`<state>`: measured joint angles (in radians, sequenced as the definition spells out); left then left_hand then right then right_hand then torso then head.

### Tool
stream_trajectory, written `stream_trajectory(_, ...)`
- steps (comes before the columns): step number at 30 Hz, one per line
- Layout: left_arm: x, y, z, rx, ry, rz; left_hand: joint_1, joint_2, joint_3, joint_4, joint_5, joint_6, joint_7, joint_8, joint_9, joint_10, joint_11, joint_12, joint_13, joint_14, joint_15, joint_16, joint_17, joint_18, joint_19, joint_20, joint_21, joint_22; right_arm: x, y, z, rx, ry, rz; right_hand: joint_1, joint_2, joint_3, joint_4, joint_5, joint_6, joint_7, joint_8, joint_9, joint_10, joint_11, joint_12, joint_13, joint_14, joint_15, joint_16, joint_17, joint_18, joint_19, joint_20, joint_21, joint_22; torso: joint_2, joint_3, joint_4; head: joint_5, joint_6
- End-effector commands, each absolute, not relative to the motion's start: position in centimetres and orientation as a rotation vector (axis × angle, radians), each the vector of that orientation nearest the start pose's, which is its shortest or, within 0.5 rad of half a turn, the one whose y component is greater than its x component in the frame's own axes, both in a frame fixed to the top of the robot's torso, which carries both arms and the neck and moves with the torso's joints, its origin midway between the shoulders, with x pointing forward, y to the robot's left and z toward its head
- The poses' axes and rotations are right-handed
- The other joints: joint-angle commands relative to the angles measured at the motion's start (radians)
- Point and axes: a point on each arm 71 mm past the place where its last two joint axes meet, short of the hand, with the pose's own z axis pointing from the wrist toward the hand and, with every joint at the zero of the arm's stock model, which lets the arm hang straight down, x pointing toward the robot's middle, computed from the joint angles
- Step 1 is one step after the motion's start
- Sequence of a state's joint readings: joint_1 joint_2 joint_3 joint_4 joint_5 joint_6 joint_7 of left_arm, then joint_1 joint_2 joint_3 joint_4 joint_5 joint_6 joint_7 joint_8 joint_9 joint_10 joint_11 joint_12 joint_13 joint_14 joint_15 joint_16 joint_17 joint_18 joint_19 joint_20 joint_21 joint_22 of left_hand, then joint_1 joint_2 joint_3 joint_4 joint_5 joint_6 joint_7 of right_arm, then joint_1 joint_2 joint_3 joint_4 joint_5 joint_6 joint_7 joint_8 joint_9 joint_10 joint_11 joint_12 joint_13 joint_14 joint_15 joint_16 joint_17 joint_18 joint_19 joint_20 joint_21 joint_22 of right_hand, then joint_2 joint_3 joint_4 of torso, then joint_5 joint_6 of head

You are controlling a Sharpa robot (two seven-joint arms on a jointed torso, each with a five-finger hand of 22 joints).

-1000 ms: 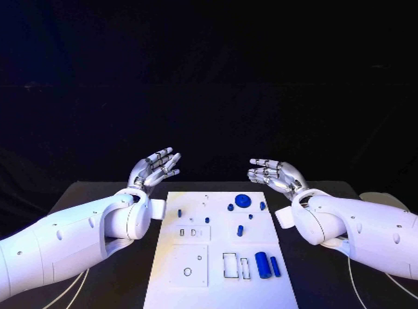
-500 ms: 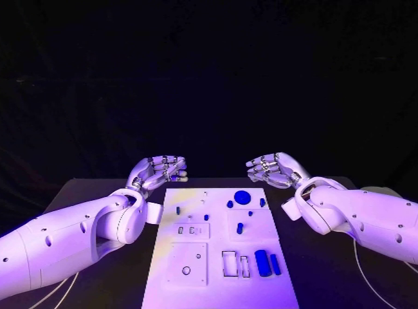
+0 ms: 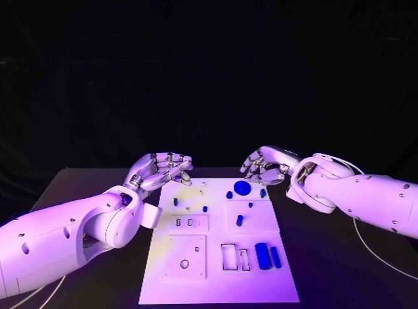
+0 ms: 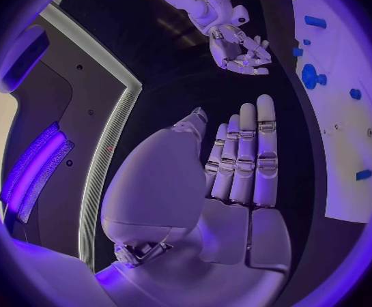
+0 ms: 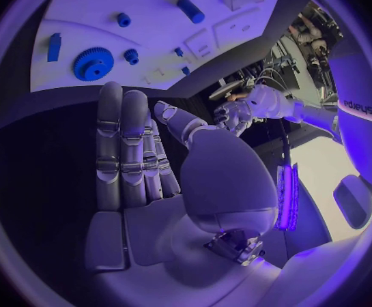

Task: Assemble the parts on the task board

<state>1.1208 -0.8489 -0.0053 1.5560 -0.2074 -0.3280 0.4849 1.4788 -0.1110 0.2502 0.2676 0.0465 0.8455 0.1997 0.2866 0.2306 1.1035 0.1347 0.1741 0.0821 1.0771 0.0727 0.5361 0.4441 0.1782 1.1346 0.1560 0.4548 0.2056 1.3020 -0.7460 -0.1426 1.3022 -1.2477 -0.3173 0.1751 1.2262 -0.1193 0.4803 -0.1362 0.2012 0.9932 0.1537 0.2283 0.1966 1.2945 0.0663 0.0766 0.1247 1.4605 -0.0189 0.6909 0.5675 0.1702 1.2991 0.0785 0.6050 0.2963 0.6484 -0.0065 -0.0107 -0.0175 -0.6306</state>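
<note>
The task board (image 3: 218, 257) lies mid-table (image 3: 79, 193), with its blue parts: a gear (image 3: 242, 187) and cylinder (image 3: 262, 252). My left hand (image 3: 163, 168) and right hand (image 3: 267, 166) hover at its far corners, fingers apart, holding nothing.

Matt white task board (image 3: 218, 283), smooth blue plastic gear (image 3: 242, 188), glossy white arm shells, silvery metallic left hand (image 3: 163, 168), matt black table (image 3: 339, 270)

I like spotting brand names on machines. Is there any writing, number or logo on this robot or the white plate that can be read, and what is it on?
"sharpa": small dark letters on the white arm in the right wrist view, upside down.
Task board: no writing or numbers to be read on it.
Left hand and right hand: no lettering to be made out.
</note>
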Motion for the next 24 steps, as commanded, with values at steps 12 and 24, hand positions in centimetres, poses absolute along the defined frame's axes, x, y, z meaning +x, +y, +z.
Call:
stream_trajectory(12, 46.2, 19.7, -16.6, -0.799, 1.448, -1.647, -0.005, -0.018, 0.026, 0.006, 0.004, -0.009, -0.022, 0.059, 0.069, -0.004, -0.019, 0.047, 0.043, -0.043, -0.025, 0.241, 0.199, 0.001, 0.004, -0.027, 0.228, 0.142, 52.5, -18.4, -17.5, -0.444, 1.655, 0.478, -0.015, -0.052, 0.046, 0.07, -0.011, -0.047, 0.014, -0.017, 0.056, -0.119, 0.027, -0.01, 0.053, 0.051, 0.02, 0.608, 0.592, -0.077, 0.153, 0.011, 0.591, 0.705, 0.068, -0.0053, 0.0085, -0.01, 0.004)
stream_trajectory(24, 46.0, 19.4, -16.1, -0.789, 1.444, -1.66, -0.015, -0.02, 0.028, 0.012, 0.004, -0.024, -0.016, 0.057, 0.075, -0.023, -0.013, 0.04, 0.042, -0.057, -0.019, 0.243, 0.205, 0.001, -0.015, -0.022, 0.248, 0.157, 52.4, -16.7, -17.7, -0.5, 1.666, 0.466, -0.014, -0.066, 0.044, 0.085, -0.009, -0.068, 0.011, -0.022, 0.071, -0.173, 0.032, -0.004, 0.056, 0.05, 0.025, 0.647, 0.624, -0.08, 0.157, 0.018, 0.633, 0.75, 0.092, -0.0089, 0.0114, -0.015, 0.002)
